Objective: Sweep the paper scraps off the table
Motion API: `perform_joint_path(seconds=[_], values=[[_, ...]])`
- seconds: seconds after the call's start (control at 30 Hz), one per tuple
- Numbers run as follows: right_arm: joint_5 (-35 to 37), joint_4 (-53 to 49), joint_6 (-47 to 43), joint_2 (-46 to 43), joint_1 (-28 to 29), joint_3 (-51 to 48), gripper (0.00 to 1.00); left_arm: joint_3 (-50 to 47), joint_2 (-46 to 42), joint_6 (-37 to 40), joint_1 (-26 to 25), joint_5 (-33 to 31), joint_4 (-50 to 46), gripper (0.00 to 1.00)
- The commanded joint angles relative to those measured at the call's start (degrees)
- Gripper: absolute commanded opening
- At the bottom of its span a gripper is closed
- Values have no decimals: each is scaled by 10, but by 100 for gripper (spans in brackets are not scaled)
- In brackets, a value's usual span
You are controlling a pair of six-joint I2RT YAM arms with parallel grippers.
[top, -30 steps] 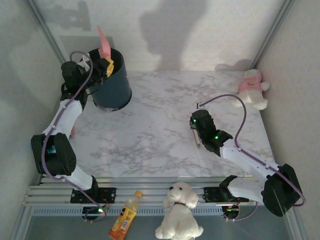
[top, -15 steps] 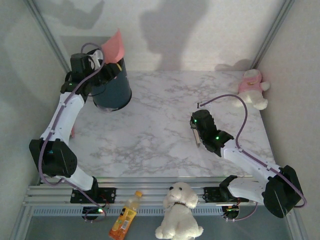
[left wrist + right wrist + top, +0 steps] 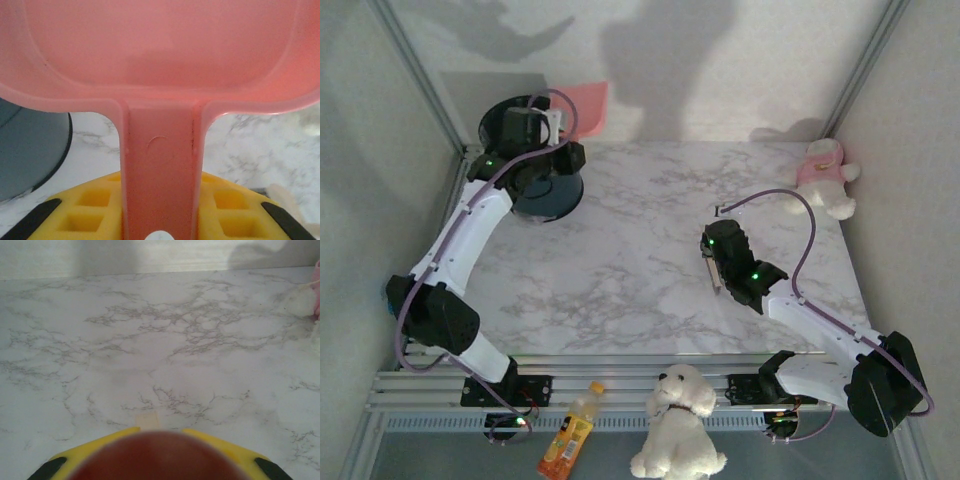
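Pads (image 3: pixel 90 210) of my left tool (image 3: pixel 160 220) pinch the pink dustpan (image 3: pixel 584 104) by its neck, one yellow pad on either side. A second ago the pan stood edge-on, tipped over the mouth of the dark bin (image 3: pixel 558 192). Now it has swung right and shows its broad face from above, beyond the bin's right rim, with my arm stretched across the opening. My right tool (image 3: pixel 712 264) has not moved; it is pressed together on a blurred reddish-brown handle (image 3: pixel 160 460), well above the bench (image 3: pixel 620 250). The marbled middle lies open between both arms. A plush toy (image 3: pixel 825 178) sits in the far right corner, and the rail (image 3: pixel 620 362) borders the near edge.
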Motion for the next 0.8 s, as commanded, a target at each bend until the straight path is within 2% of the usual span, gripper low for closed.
perform_joint_path(seconds=[0.0,0.47,0.77], values=[[23,5,-3,-15,3,-2,0,21,11,77,-30,-62,-44,0],[34,-5,-9,-19,1,-3,0,28,82,184,-133,-133,-126,0],[40,-14,-11,-23,1,-4,0,5,126,239,-183,-86,-155,0]])
